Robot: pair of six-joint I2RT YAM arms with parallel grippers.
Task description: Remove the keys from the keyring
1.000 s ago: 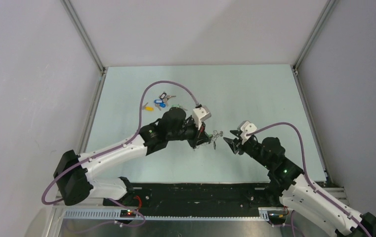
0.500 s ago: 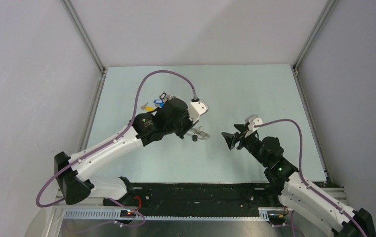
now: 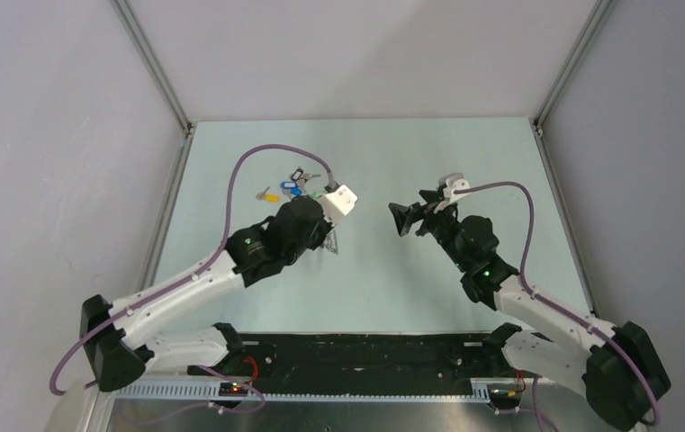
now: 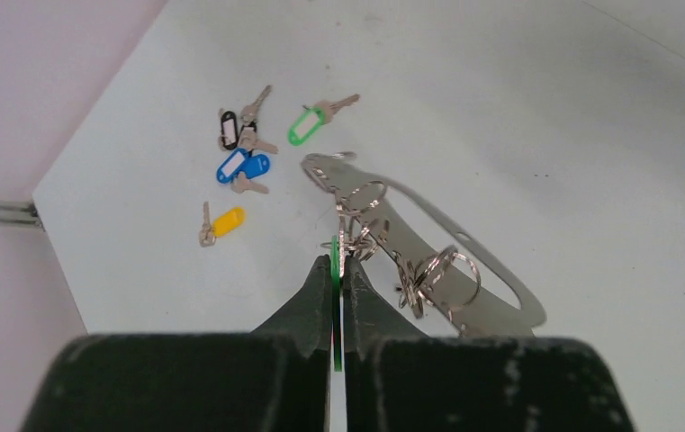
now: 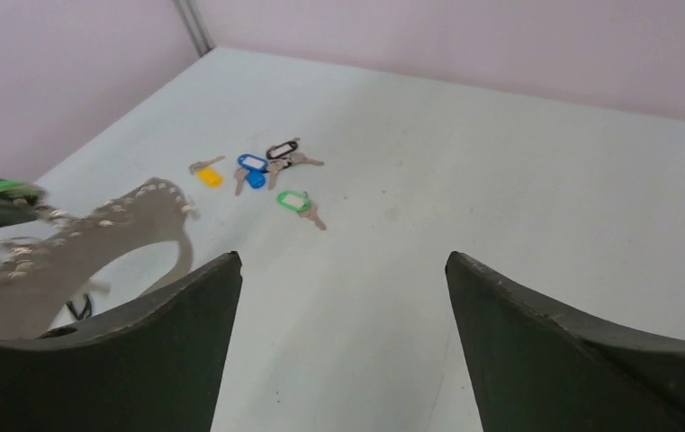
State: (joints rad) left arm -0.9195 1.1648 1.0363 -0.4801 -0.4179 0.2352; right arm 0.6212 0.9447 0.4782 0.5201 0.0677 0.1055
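Pinched tight in the left gripper (image 4: 335, 267): a thin green tag (image 4: 335, 310), edge-on, no gap between the jaws. Hanging off that tag, just right of the fingertips: the keyring (image 4: 391, 227), a flat metal strap loop with the keys (image 4: 363, 241) and small split rings bunched along it. Cannot tell whether touching the table (image 4: 545, 135). Blurred in the right wrist view, so likely swinging. Versus a second ago: carried off from the middle-near spot, leftward and a bit farther, toward the loose tagged keys (image 4: 244, 166) at far left; now near them but apart. Spread wide and holding nothing: the right gripper (image 5: 343, 265), backed off to the far side, bare table between it and the keyring instead of sitting right beside it. Reads as a break in the two-handed hold: no second grip on the strap now, so no counter-pull for working a key off. A handful of tagged keys already off, judging by the pile; green-tagged one in the jaws seemingly not free yet, more left on the strap. Probably partway through. Next likely needs a fresh right-side grip on the strap before any tug. Risk: tag slipping, whole bunch dropping.
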